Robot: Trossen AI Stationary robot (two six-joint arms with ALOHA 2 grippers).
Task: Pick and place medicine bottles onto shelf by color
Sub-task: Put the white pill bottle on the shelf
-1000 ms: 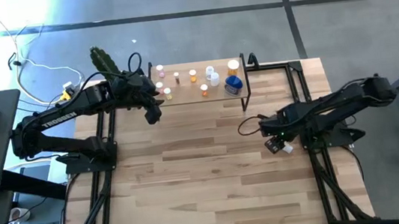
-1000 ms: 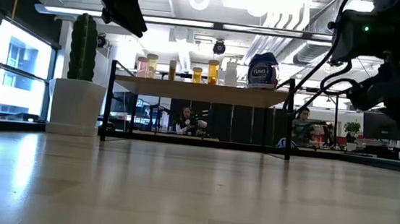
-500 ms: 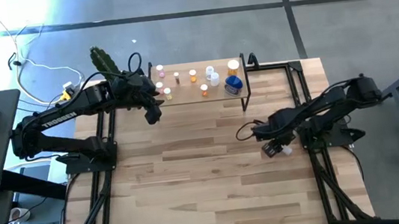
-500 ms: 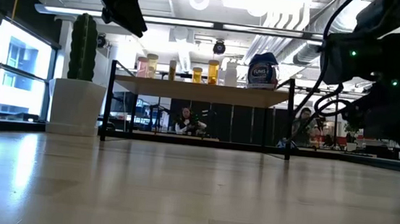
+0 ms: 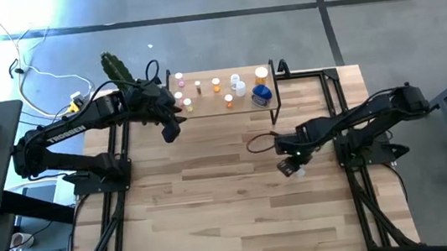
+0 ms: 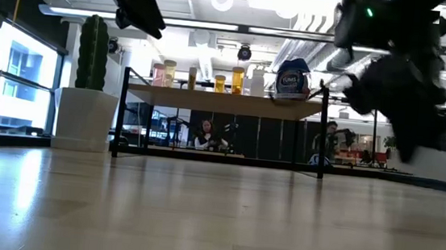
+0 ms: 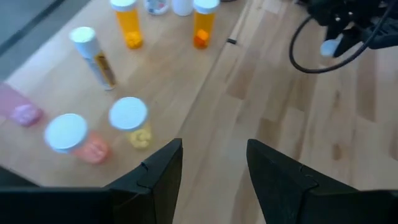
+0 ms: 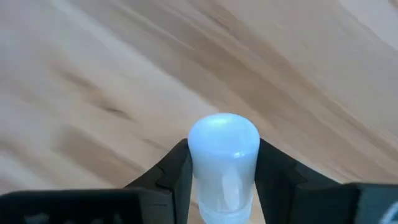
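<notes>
The shelf [image 5: 212, 103] stands at the table's far edge with several small medicine bottles [image 5: 217, 85] upright on it, pink, orange and white-capped, plus the squat blue bottle [image 5: 261, 96]. In the low view the shelf board [image 6: 225, 102] carries the same row. My left gripper [image 5: 172, 132] hovers open just off the shelf's near left corner, and its wrist view [image 7: 211, 168] looks down on the bottles [image 7: 129, 118]. My right gripper [image 5: 289, 167] is over the table's right middle, shut on a white bottle [image 8: 224, 155]. My right gripper pinches the white bottle by its sides [image 8: 198, 168], one finger [image 8: 171, 171] on each flank. The bottle's rounded end [image 8: 222, 134] sticks out past the fingertips toward the tabletop. In the low view the bottle [image 6: 438, 164] hangs clear of the table, blurred.
A cactus [image 6: 93, 53] in a white pot [image 6: 86, 117] stands left of the shelf, behind my left arm. Black frame rails [image 5: 334, 96] run along the table's right far corner. Bare planks [image 5: 215, 202] fill the table's middle and near part. People sit in the room beyond.
My right gripper has carried the white bottle toward the table's left edge and slightly toward the near edge, moving fast enough to blur in the low view. The bottles on the shelf have stayed put.
</notes>
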